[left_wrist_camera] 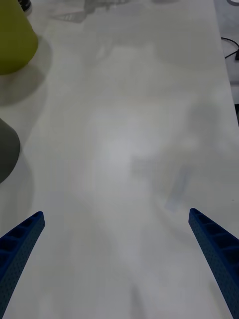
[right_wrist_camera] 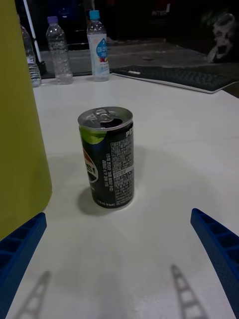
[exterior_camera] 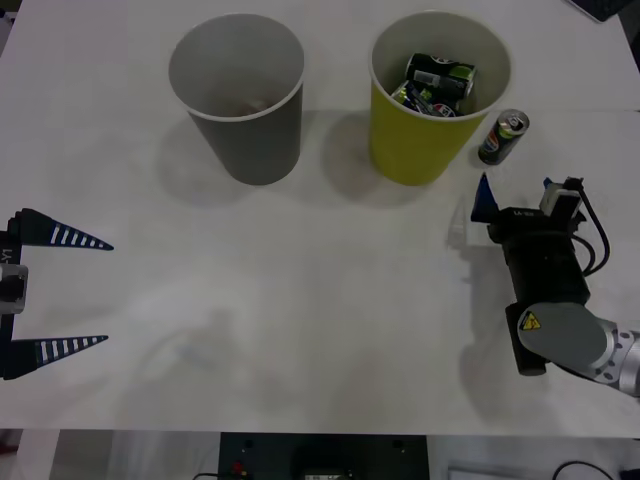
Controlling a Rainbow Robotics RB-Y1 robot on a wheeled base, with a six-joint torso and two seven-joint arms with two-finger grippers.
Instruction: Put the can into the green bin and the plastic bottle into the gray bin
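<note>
The can point(exterior_camera: 503, 137) stands upright on the white table just right of the green bin point(exterior_camera: 400, 140), which holds several cans. In the right wrist view the can point(right_wrist_camera: 107, 159) stands a short way ahead of my open right gripper point(right_wrist_camera: 118, 214), centred between its blue fingers, beside the green bin's wall point(right_wrist_camera: 20, 124). In the front view my right gripper point(exterior_camera: 518, 190) is just short of the can. The gray bin point(exterior_camera: 245, 140) stands left of the green one. My left gripper point(exterior_camera: 108, 295) rests open at the table's left edge. Plastic bottles point(right_wrist_camera: 98, 47) stand far behind the can.
A dark keyboard point(right_wrist_camera: 174, 77) lies at the back of the table beyond the can. In the left wrist view my open left gripper point(left_wrist_camera: 117, 213) is over bare table, with the green bin point(left_wrist_camera: 15, 40) and the gray bin point(left_wrist_camera: 7, 149) off to one side.
</note>
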